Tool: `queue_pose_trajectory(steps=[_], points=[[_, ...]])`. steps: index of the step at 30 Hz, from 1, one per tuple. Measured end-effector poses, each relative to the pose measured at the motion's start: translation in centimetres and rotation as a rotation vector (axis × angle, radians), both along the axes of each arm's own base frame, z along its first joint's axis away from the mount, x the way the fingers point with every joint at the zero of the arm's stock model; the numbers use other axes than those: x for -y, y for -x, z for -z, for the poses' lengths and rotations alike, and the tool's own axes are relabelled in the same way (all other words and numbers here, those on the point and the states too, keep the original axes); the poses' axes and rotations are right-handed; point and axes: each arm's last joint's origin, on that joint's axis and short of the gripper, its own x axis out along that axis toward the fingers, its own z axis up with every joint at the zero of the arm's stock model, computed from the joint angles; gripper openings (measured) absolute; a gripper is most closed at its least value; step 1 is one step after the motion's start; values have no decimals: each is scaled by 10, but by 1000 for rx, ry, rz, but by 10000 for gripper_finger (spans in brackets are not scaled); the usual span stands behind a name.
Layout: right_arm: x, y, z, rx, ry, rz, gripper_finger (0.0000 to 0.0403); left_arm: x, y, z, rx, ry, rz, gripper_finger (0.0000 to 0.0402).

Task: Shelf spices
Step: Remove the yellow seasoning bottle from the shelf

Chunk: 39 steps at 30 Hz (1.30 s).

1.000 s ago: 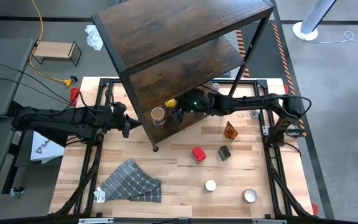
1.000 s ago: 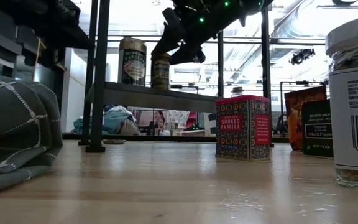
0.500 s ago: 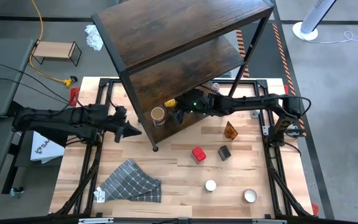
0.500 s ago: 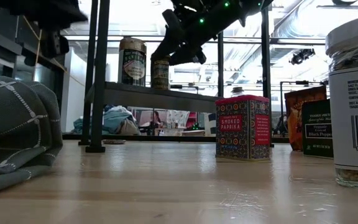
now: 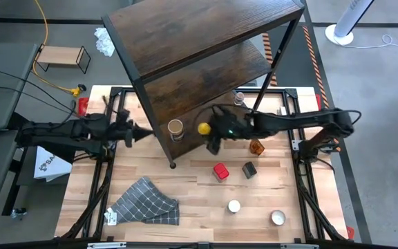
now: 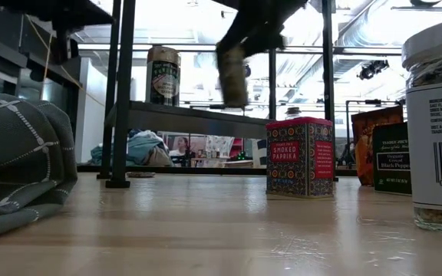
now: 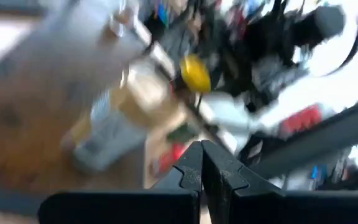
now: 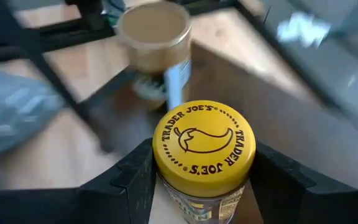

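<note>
The shelf [image 5: 199, 41], dark wood boards on a black frame, stands over the table's far half. A tan-lidded jar [image 5: 176, 128] stands on its lowest board, also seen in the low view as the tall jar [image 6: 163, 75]. My right gripper [image 5: 209, 133] reaches in from the right, shut on a yellow-lidded jar [image 8: 204, 146] at the board's near edge. My left gripper [image 7: 201, 163] is shut on nothing, left of the shelf's front leg. More spices stand on the table: a red tin [image 5: 220, 171], a dark tin [image 5: 249, 169] and an amber pack [image 5: 256, 146]. My right gripper pinches the yellow-lidded jar between its two fingers [image 8: 135, 180], on the jar's sides just under the lid [image 8: 194, 202]. The fingers slant down from the table's right side. The jar [image 6: 232, 73] hangs about upright, lid up, clear of the shelf board.
Two white-lidded jars [image 5: 234, 206] [image 5: 278, 218] stand near the front edge, and another small jar [image 5: 239, 97] behind the shelf's right leg. A grey checked cloth [image 5: 144, 202] lies at the front left. A small light-wood stand [image 5: 62, 57] sits off the table, far left.
My right gripper has shut on the yellow-lidded jar that stood beside the tan-lidded one on the shelf board. It has drawn the jar toward the table's right and near edges, lifted off the board. My left gripper has risen a little.
</note>
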Motion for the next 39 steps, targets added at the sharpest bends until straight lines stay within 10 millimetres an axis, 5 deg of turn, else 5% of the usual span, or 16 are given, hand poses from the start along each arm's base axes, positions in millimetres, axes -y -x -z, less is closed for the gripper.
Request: queue_pose_trajectory(steps=[8, 15, 20, 26, 39], points=[[-59, 41, -14, 15, -90, 208, 202, 3, 13, 1, -27, -123, 32, 0], [-77, 33, 7, 33, -113, 352, 202, 3, 5, 17, -151, -189, 53, 0], [-79, 19, 11, 89, -146, 322, 202, 9, -6, 25, -72, -69, 220, 0], [-72, 6, 17, 70, -11, 266, 202, 8, -13, 49, -215, -118, 203, 0], [-163, 33, 13, 85, -116, -84, 202, 38, 0, 17, -211, 70, 435, 0]])
